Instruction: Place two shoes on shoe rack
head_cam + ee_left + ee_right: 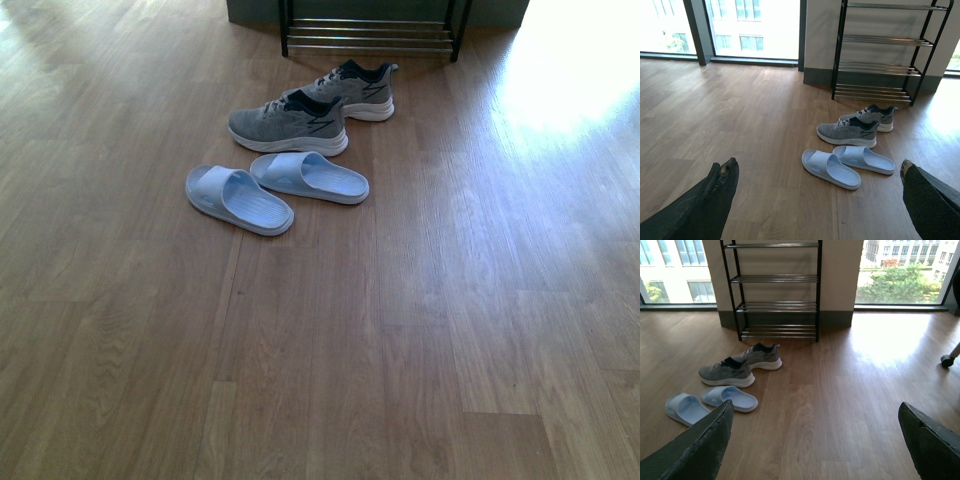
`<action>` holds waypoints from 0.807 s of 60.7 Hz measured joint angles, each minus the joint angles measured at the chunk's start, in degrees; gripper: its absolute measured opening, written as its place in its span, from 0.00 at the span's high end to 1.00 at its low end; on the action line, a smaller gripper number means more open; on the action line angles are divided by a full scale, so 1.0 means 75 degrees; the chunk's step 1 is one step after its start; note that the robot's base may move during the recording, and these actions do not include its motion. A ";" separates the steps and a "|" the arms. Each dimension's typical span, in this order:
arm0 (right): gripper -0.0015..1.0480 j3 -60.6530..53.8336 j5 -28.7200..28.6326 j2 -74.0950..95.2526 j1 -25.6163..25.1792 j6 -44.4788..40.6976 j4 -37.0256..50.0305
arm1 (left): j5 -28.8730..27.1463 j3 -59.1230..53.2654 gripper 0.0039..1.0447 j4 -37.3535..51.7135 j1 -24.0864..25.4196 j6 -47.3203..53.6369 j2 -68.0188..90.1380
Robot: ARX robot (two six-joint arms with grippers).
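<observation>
1. The near sneaker [288, 126] and far sneaker [350, 88] are sitting on the floor, just before the rack [368, 35].
2. Pale slippers [238, 199] are lying nearer me.
3. The left gripper [816, 167] and right gripper [816, 409] are hanging spread wide, gripping nothing.

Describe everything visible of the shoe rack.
The shoe rack is tall, with thin black metal side frames and four visible tiers of shiny chrome bars. It stands upright on the wood floor against a pale wall between windows. Its tiers hold nothing; the grey sneakers lie on the floor just before it, close together.
</observation>
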 joint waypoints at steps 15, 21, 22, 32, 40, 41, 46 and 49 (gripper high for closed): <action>0.09 0.0000 0.0000 0.0000 0.0000 0.0000 0.0000 | 0.0000 0.0000 0.09 0.0000 0.0000 0.0000 0.0000; 0.09 0.0000 0.0000 0.0000 0.0000 0.0000 0.0000 | 0.0000 0.0000 0.09 0.0000 0.0000 0.0000 0.0000; 0.09 0.0000 0.0000 0.0000 0.0000 0.0000 0.0000 | 0.0000 0.0000 0.09 0.0000 0.0000 0.0000 0.0000; 0.09 0.0000 0.0000 0.0000 0.0000 0.0000 0.0000 | 0.0000 0.0000 0.09 0.0000 0.0000 0.0000 0.0000; 0.09 0.0000 0.0000 0.0000 0.0000 0.0000 0.0000 | 0.0000 0.0000 0.09 0.0000 0.0000 0.0000 0.0000; 0.09 0.0000 0.0000 0.0000 0.0000 0.0000 0.0000 | 0.0000 0.0000 0.09 0.0000 0.0000 0.0000 0.0000; 0.09 0.0000 0.0000 0.0000 0.0000 0.0000 0.0000 | 0.0000 0.0000 0.09 0.0000 0.0000 0.0000 0.0000; 0.09 0.0000 0.0000 0.0000 -0.0003 0.0000 0.0000 | 0.0000 0.0000 0.09 0.0000 0.0000 0.0000 0.0000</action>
